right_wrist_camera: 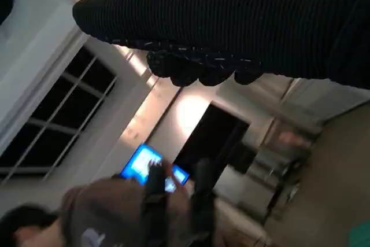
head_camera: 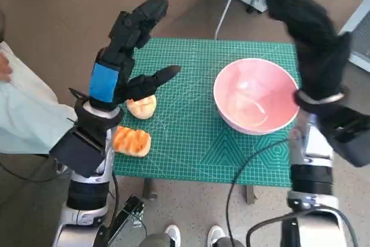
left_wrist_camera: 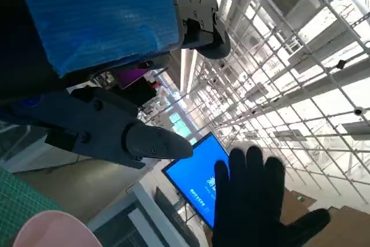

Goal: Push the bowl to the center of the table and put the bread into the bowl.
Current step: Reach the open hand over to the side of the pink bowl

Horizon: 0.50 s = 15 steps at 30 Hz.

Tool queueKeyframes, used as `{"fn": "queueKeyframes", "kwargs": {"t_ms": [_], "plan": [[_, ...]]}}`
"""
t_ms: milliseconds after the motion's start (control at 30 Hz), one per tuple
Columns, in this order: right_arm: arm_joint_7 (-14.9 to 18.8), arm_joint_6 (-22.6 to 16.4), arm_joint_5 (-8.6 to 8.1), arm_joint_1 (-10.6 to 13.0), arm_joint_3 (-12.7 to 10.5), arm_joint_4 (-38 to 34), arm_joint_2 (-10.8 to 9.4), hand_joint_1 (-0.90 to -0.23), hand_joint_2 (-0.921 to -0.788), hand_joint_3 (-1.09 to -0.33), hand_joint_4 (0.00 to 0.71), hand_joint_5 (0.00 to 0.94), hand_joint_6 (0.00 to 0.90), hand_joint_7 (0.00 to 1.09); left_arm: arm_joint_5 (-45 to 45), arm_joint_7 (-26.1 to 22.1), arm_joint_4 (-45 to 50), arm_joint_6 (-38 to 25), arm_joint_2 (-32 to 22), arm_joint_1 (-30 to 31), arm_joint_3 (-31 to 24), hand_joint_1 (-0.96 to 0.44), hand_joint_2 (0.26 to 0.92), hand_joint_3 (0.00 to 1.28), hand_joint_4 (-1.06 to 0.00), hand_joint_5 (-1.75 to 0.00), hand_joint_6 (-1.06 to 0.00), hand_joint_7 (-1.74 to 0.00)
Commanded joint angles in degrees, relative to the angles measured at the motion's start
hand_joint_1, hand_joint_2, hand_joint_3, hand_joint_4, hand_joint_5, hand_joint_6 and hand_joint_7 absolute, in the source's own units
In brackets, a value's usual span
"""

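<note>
**Above the table: both hands raised, holding nothing**

On green mat: pink bowl at right side, nothing inside. Two bread pieces at left edge, pale one and toasted one. Left hand up, fingers spread. Right hand up beyond bowl, fingers apart.

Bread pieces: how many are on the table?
2. One bread lies on the green mat just under the left robot hand. The other bread lies at the mat's near left edge. The arm may hide more.
</note>
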<state>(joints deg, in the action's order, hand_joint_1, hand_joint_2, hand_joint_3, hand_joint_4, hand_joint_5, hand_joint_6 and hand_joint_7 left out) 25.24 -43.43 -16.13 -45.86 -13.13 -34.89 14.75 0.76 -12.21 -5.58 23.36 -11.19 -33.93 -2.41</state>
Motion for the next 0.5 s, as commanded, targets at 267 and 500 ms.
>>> {"fn": "queueKeyframes", "kwargs": {"t_ms": [267, 500], "plan": [[-8.1, -2.8, 4.65, 2.5, -3.9, -11.7, 4.2, -0.647, -0.921, -0.845, 0.201, 0.031, -0.001, 0.71, 0.0, 0.5, -0.3, 0.8, 0.0, 0.2, -0.2, -0.34, 0.921, 0.17, -0.33, 0.0, -0.16, -0.52], [-11.5, -2.5, 6.23, 3.2, -4.8, -18.3, 5.7, -0.602, -0.921, -0.871, 0.184, 0.025, -0.001, 0.66, 0.0, 0.5, -0.7, 1.2, -0.1, 0.3, -0.3, -0.34, 0.921, 0.17, -0.33, 0.0, -0.15, -0.52]]}}
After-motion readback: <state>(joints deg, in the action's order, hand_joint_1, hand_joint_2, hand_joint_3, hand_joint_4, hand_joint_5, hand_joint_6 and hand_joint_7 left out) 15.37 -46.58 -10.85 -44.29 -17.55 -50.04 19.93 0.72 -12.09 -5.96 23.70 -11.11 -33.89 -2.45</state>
